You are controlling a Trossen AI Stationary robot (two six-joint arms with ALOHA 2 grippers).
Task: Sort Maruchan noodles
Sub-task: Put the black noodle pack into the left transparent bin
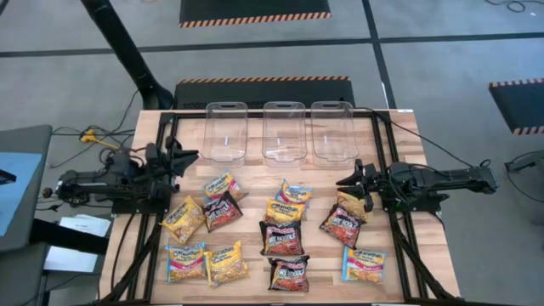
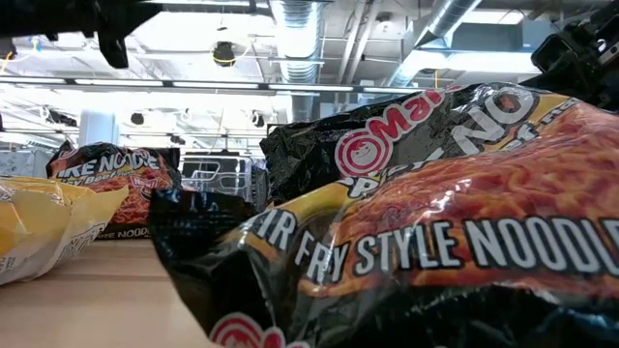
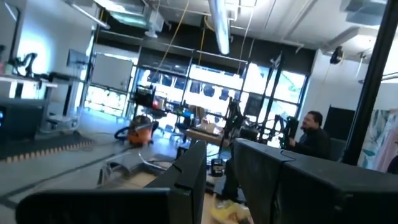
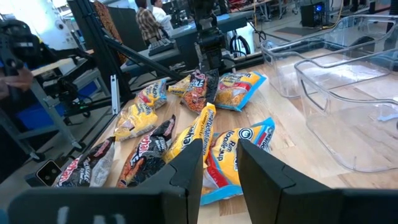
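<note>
About a dozen Maruchan noodle packets lie flat on the near half of the wooden table, none stacked high. Among them are dark red-black ones (image 1: 282,238), yellow-orange ones (image 1: 183,219) and blue-yellow ones with pink (image 1: 363,263). My left gripper (image 1: 185,158) hovers open over the table's left side, beyond a blue-yellow packet (image 1: 223,185), and its wrist view looks level into the room. My right gripper (image 1: 350,180) hovers open at the right, just beyond a yellow-orange packet (image 1: 350,204). In its wrist view the right gripper (image 4: 221,168) faces the spread of packets (image 4: 186,134).
Three clear plastic tubs (image 1: 284,129) stand side by side along the far edge, their rims up. A black frame (image 1: 382,170) borders the table's left and right sides. The low view is mostly filled by a dark packet (image 2: 435,222) close up. People (image 3: 314,134) show in the room behind.
</note>
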